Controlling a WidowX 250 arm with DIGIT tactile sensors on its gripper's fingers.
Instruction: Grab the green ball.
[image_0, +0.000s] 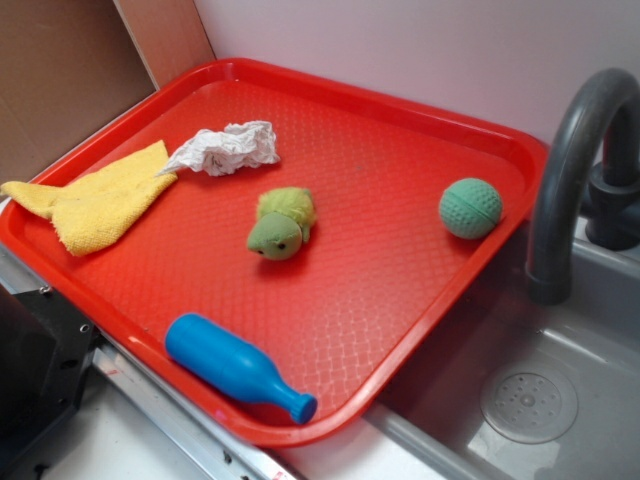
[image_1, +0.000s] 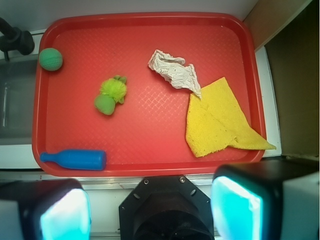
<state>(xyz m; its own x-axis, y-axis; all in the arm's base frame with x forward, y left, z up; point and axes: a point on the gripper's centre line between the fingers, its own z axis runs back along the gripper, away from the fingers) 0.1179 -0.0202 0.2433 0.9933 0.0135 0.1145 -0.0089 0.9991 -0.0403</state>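
Note:
The green ball (image_0: 470, 208) is a teal dimpled sphere lying near the right edge of the red tray (image_0: 400, 110); in the wrist view the green ball (image_1: 50, 59) sits at the upper left corner of the red tray (image_1: 150, 40). My gripper (image_1: 150, 210) hangs high above the tray's near edge, far from the ball. Its two cyan pads (image_1: 65, 215) stand wide apart with nothing between them, so it is open. The exterior view does not show the gripper.
On the tray also lie a fuzzy yellow-green plush turtle (image_0: 281, 224), a blue bottle (image_0: 238, 367), a crumpled white paper (image_0: 228, 147) and a yellow cloth (image_0: 100, 198). A grey sink (image_0: 530, 400) with a dark faucet (image_0: 575, 170) adjoins the tray beside the ball.

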